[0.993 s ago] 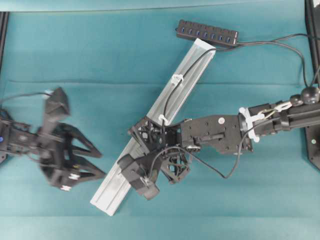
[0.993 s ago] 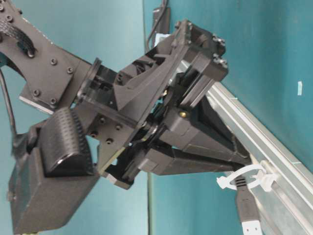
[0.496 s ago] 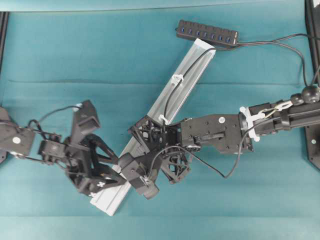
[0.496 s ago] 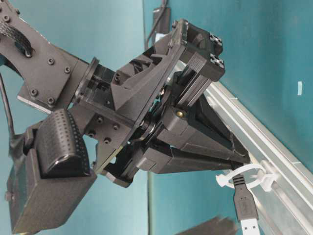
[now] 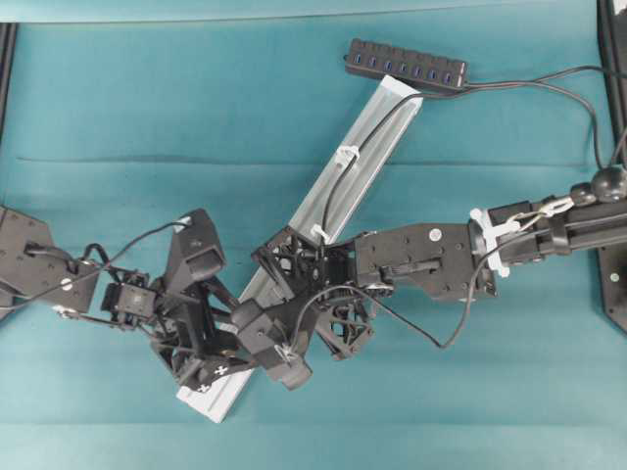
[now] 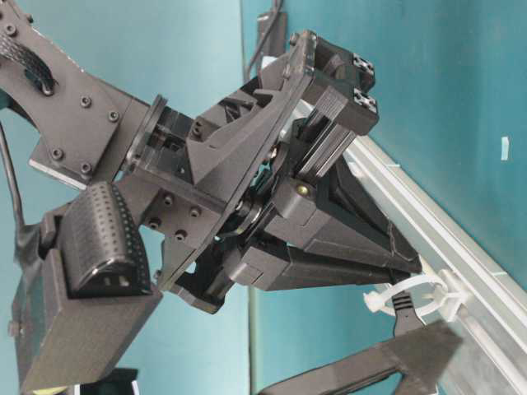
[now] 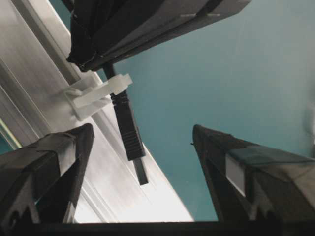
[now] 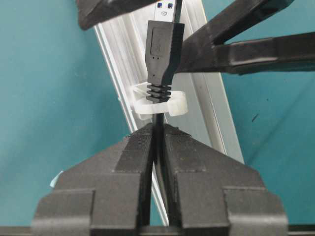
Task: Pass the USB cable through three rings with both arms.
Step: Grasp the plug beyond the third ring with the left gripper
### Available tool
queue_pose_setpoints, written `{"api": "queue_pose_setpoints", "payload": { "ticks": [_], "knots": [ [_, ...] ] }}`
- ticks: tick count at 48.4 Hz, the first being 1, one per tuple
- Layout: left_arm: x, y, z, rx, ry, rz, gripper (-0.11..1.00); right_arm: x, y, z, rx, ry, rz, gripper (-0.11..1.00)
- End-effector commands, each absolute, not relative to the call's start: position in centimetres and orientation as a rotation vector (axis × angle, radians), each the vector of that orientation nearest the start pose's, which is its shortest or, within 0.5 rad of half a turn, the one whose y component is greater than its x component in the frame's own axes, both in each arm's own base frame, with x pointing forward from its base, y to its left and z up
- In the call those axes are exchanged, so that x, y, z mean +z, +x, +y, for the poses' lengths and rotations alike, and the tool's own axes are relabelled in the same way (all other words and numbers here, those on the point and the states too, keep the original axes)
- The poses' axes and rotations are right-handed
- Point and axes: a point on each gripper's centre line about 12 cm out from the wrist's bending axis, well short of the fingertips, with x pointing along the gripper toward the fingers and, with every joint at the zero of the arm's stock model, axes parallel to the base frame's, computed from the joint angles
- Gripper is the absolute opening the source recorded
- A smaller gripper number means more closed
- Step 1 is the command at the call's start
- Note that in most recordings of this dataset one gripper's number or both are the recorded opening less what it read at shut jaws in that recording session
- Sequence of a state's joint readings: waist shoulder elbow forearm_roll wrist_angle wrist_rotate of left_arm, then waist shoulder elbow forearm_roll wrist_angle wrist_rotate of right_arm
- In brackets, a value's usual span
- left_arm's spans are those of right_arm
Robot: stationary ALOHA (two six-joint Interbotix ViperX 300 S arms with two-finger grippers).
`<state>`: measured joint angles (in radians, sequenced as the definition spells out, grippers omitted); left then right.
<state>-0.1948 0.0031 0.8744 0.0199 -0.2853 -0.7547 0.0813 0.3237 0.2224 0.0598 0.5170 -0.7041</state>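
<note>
Our right gripper (image 8: pixel 157 147) pinches the cable (image 8: pixel 163 54) behind a ring (image 8: pixel 158 105); our left gripper (image 7: pixel 140 147) gapes around the plug. If it closes off-centre, we risk bending it.

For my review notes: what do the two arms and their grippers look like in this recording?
Both are black, jointed arms built from screwed plates. The left gripper and right gripper have open-frame, triangular black fingers; the left one's fingertips carry pale tape patches. Loose black wires loop along both arms, and a white cable tie rings the right arm's wrist.
</note>
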Motion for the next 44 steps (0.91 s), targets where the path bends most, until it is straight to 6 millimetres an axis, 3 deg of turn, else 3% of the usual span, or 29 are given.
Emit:
{"api": "queue_pose_setpoints", "payload": {
  "ticks": [1,10,19,22,44],
  "knots": [
    [13.8,34.9,-7.0,0.018,-0.660,0.603,0.87,13.9,46.5,4.1,0.430,-0.601,0.980,0.06],
    [14.6,35.2,-7.0,0.008,-0.665,0.573,0.68,13.8,46.5,4.1,0.430,-0.600,0.981,0.06],
    [15.7,35.1,-7.0,-0.010,-0.666,0.535,0.26,13.8,46.5,4.1,0.430,-0.600,0.981,0.06],
    [15.7,35.1,-6.9,-0.010,-0.662,0.537,0.17,13.9,46.5,4.1,0.430,-0.601,0.980,0.06],
    [15.5,34.9,-7.0,-0.009,-0.661,0.542,0.16,13.8,46.5,4.1,0.430,-0.600,0.981,0.06]
  ]
}}
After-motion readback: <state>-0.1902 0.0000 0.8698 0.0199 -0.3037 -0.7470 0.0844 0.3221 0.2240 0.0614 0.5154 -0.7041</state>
